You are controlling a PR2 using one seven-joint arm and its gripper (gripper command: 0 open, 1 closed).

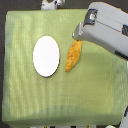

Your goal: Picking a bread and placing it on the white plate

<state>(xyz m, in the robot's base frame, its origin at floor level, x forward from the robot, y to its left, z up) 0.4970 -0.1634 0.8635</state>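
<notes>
The hand sits over the bread's upper end.

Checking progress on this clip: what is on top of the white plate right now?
Nothing shows on the white plate; its whole surface is bare. The bread lies beside it on the green cloth, its upper end covered by the gripper.

Prob. lab: green-clothed table (robot arm overhead).
</notes>
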